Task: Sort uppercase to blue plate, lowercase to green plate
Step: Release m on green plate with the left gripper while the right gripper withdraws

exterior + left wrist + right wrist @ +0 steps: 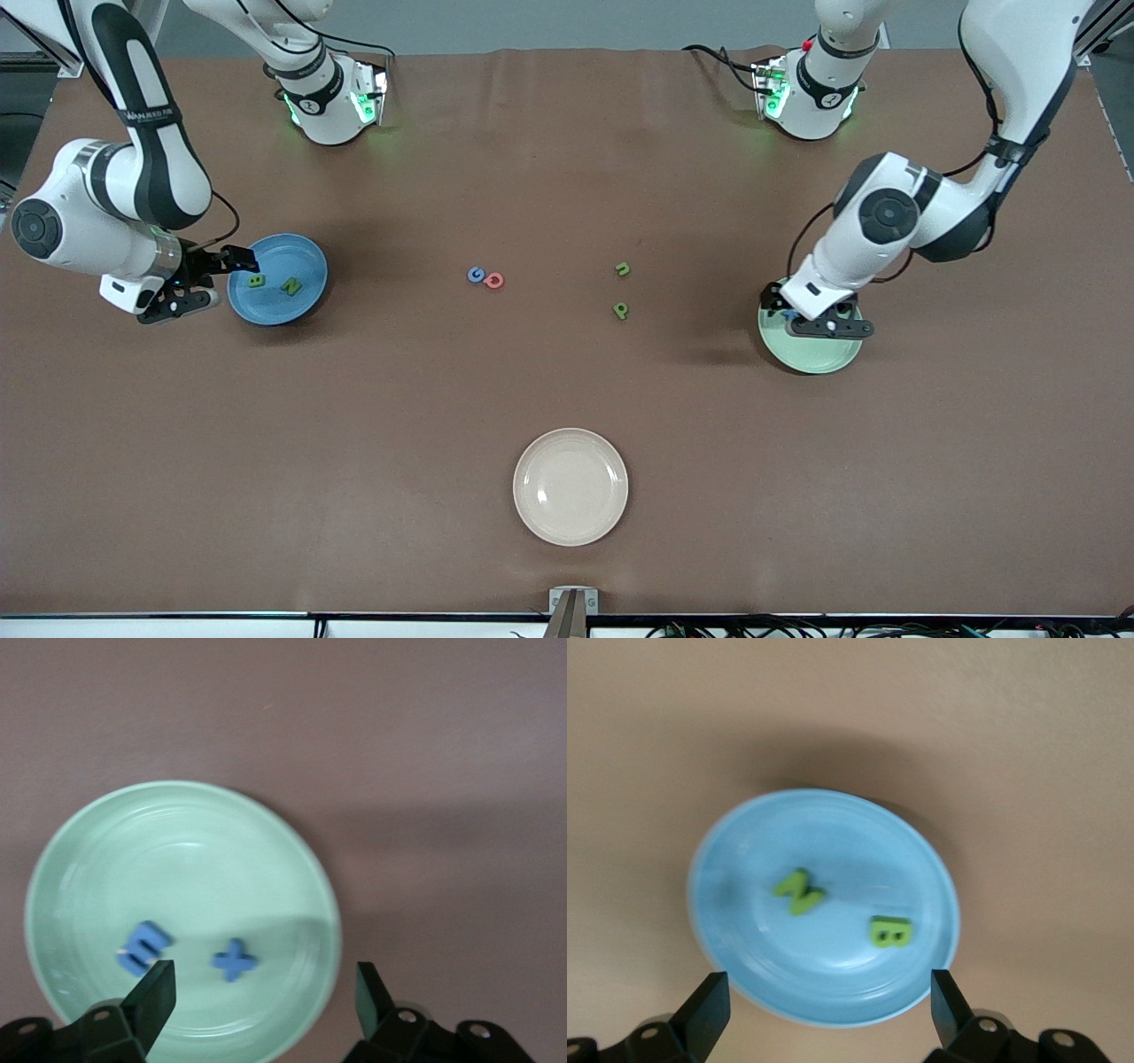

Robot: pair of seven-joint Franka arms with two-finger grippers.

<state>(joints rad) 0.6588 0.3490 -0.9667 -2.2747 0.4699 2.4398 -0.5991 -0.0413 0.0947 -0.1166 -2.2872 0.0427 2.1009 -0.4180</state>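
The blue plate (306, 266) holds a green B (255, 281) and a green N (291, 286). My right gripper (211, 282) hangs open and empty over the plate's rim. Its wrist view shows the blue plate (833, 837), N (798, 891), B (889, 931) and the gripper (824, 1001). The blue G (476, 275) and pink-red Q (494, 281) touch mid-table. The green n (623, 269) and green p (621, 310) lie beside them. My left gripper (811, 317) is open and empty over the green plate (819, 354). Its wrist view shows the green plate (177, 850), blue m (143, 948), blue x (235, 960) and the gripper (263, 992).
A cream plate (570, 486) sits nearer the front camera than the loose letters. Brown tabletop surrounds the plates. Both arm bases stand along the table's top edge in the front view.
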